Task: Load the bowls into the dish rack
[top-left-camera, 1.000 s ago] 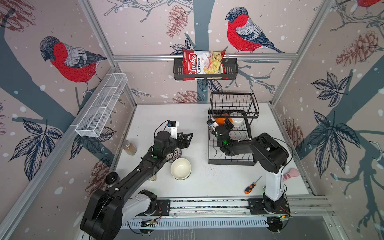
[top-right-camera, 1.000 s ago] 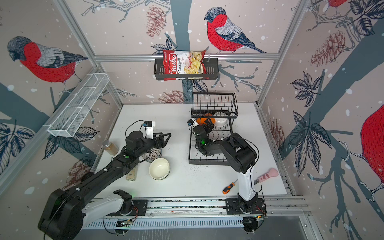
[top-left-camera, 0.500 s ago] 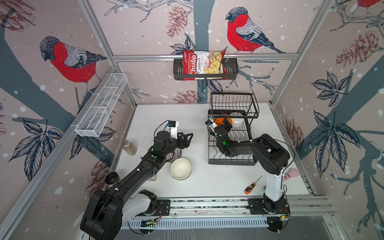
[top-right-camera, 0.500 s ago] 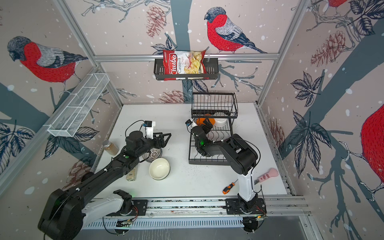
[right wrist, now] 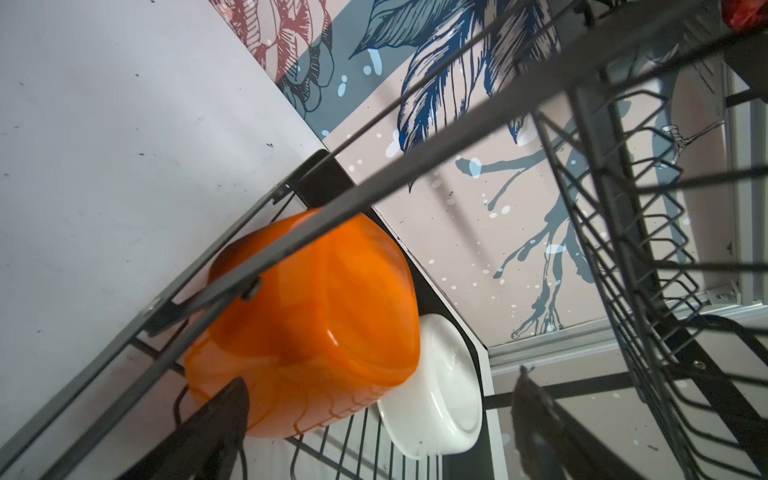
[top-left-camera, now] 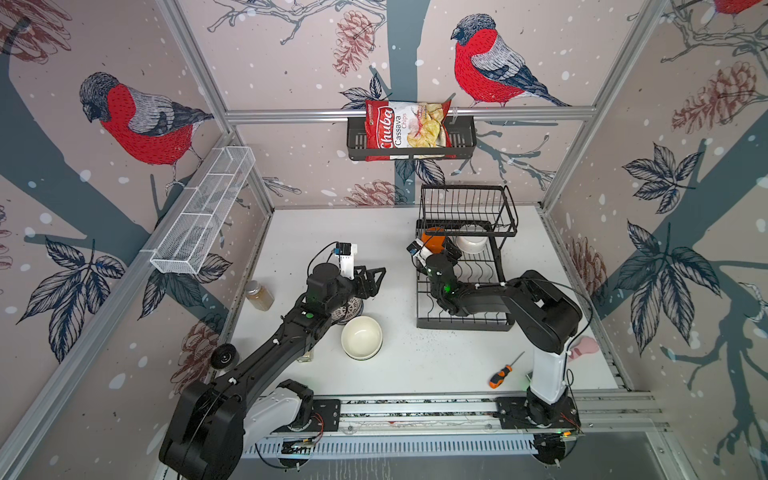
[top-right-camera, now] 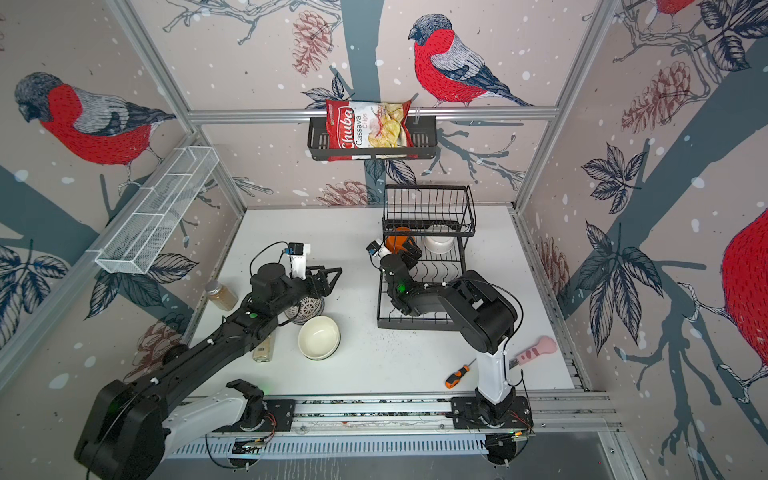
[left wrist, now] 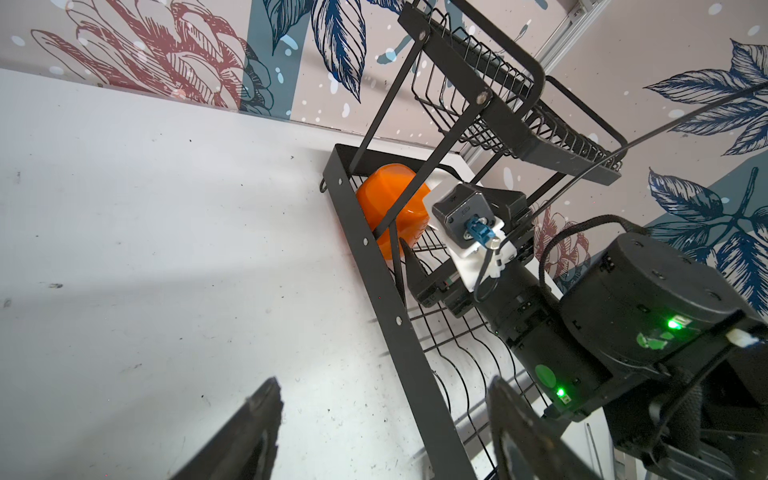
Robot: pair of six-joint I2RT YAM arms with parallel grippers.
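Orange bowl (right wrist: 307, 324) tilted in dish rack (top-left-camera: 461, 325) | right gripper (right wrist: 380, 378) wide open, empty | risk: pulling back could clip bowl, toppling it | left gripper (left wrist: 382, 384) open, empty

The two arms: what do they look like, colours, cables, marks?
The left arm and the right arm are black, with a white link near the base, green lights, black cables, a white camera mount at the wrist and black tapered fingers.

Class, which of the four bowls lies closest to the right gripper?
The orange bowl in the dish rack, just ahead of the right gripper. The white bowl lies beyond it; the cream bowl and patterned bowl sit outside the rack.
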